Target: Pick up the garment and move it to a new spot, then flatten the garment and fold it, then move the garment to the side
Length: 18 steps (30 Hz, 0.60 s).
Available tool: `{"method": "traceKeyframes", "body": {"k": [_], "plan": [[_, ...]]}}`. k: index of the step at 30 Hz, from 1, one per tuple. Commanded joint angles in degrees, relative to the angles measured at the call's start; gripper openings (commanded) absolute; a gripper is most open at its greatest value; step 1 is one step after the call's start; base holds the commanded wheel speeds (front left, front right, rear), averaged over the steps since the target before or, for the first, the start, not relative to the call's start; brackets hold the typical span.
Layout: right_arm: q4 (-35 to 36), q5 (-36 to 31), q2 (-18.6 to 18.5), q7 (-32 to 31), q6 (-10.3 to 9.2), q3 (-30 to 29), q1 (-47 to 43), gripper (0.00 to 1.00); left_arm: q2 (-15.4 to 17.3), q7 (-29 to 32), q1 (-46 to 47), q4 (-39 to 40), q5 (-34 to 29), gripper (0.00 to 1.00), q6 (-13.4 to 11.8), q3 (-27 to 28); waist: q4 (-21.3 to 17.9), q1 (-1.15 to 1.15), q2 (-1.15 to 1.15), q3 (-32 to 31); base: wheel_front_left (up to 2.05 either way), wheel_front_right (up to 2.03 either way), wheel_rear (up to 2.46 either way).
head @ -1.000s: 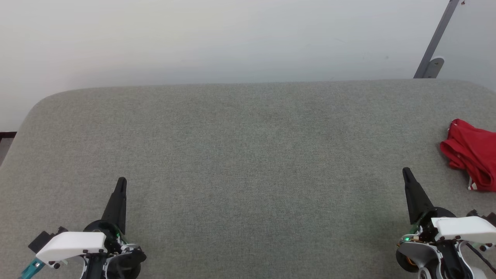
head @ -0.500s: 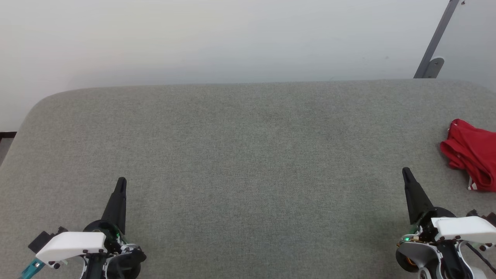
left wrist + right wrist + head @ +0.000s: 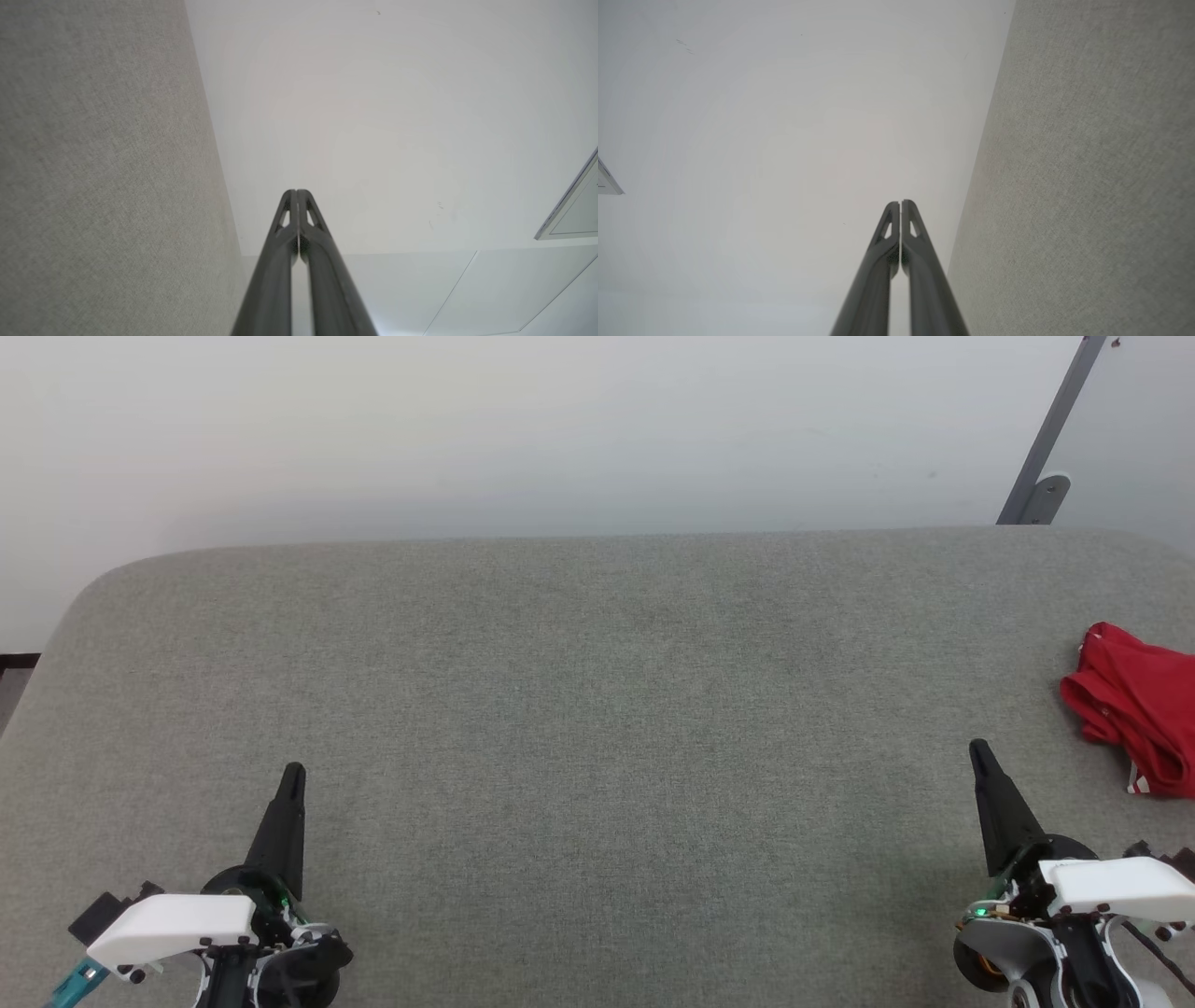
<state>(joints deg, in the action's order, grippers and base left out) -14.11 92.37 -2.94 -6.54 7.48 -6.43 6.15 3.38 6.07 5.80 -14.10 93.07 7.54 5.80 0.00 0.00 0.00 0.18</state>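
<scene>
The red garment (image 3: 1139,705) lies crumpled at the right edge of the grey table (image 3: 597,709) in the head view, partly cut off by the frame, with a bit of striped trim at its lower edge. My right gripper (image 3: 979,751) is shut with nothing in it, low at the right, a short way left of and nearer than the garment. At the lower left my left gripper (image 3: 293,775) is shut and holds nothing, far from the garment. In the wrist views the left gripper (image 3: 296,192) and the right gripper (image 3: 900,203) show their fingers pressed together.
A grey metal bracket (image 3: 1044,457) leans against the pale wall (image 3: 523,429) behind the table's far right corner. The table's rounded far left corner (image 3: 103,579) borders a strip of dark floor (image 3: 14,667).
</scene>
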Motion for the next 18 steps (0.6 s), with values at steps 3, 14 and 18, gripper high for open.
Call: {"method": "traceKeyframes", "body": {"k": [3, 14, 18], "plan": [[0.00, 0.10, 0.12, -0.05, 0.01, -0.15, 0.20, 0.00, -0.14, 0.17, 0.79, 0.00, -0.33, 0.00, -0.10, 0.26, 0.00, 0.00, 0.00, 0.00, 0.00, 0.00, 0.00], [0.00, 0.08, 0.13, -0.06, 0.01, -0.16, 0.21, 0.00, -0.21, 0.25, 0.78, 0.00, -0.33, 0.00, -0.10, 0.36, 0.00, 0.00, 0.00, 0.00, 0.00, 0.00, 0.00], [0.00, 0.08, 0.13, -0.07, 0.01, -0.16, 0.21, 0.00, -0.23, 0.28, 0.78, 0.00, -0.37, 0.00, -0.10, 0.39, 0.00, 0.00, 0.00, 0.00, 0.00, 0.00, 0.00]]}}
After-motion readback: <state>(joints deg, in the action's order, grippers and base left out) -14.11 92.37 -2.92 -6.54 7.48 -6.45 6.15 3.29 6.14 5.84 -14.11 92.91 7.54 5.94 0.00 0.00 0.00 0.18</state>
